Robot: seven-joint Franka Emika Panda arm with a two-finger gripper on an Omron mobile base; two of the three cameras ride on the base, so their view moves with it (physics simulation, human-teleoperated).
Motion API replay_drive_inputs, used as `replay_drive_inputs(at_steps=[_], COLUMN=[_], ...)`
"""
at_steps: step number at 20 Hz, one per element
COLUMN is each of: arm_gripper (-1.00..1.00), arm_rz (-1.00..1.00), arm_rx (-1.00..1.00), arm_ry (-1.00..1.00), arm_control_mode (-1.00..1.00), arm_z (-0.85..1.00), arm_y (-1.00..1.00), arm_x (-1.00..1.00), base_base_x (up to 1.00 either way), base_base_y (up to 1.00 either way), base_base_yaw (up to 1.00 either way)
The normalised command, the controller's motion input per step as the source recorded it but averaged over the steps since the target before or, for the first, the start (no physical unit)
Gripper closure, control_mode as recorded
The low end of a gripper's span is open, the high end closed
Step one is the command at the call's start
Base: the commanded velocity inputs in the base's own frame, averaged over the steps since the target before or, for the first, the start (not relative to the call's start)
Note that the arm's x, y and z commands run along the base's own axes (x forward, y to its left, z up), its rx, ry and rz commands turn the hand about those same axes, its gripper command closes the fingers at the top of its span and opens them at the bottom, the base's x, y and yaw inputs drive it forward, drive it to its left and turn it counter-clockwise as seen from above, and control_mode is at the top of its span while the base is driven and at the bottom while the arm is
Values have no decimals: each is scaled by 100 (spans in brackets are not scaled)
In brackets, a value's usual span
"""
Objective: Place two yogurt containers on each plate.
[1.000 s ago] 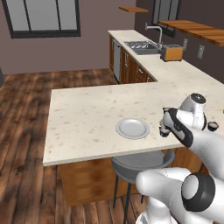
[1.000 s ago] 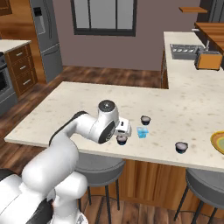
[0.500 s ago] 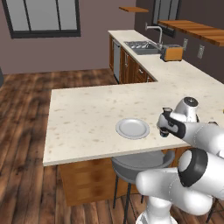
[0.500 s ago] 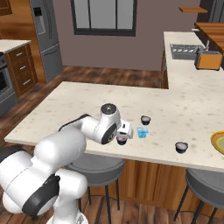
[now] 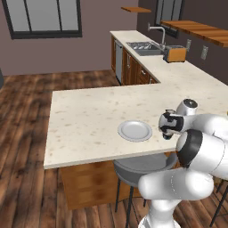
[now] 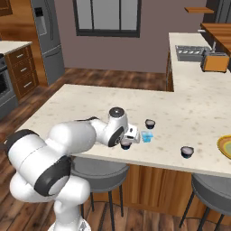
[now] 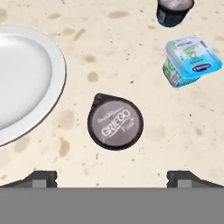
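Observation:
My gripper (image 7: 113,178) hangs open just above a dark yogurt container (image 7: 115,124) with a pale printed lid, which lies between its fingertips (image 7: 42,176) and untouched. A light blue yogurt container (image 7: 189,61) and a second dark one (image 7: 174,9) stand beyond it. The pale grey plate (image 7: 26,78) lies bare just to the left. In the right base view the gripper (image 6: 128,136) is over the near dark cup (image 6: 126,144), beside the blue cup (image 6: 146,136), a dark cup (image 6: 150,123) and a third dark cup (image 6: 187,152). The yellow plate (image 6: 225,146) sits at the right edge.
The cups stand near the island counter's front edge (image 6: 149,161), with stools (image 6: 97,168) below it. In the left base view the grey plate (image 5: 135,130) lies left of the gripper (image 5: 168,128). A sink (image 5: 141,45) and toaster (image 5: 174,54) are on the far counter.
The arm has swung its elbow up and the hand has shifted slightly over the near dark cup. The jaws stayed open and the cups and plates have not moved.

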Motion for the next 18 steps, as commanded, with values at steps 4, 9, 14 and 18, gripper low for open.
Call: replay_drive_inputs(at_steps=[4,9,14,18], arm_gripper=[-100,-100,-100,-100], arm_rz=[0,0,0,0], arm_rx=[0,0,0,0], arm_ry=[0,1,3,5], arm_control_mode=[-100,-100,-100,-100], arm_z=[-25,-24,-21,-20], arm_y=[0,-1,-10,-6], arm_x=[24,21,19,18], base_base_x=[0,0,0,0], base_base_y=[0,0,0,0], base_base_yaw=[0,0,0,0])
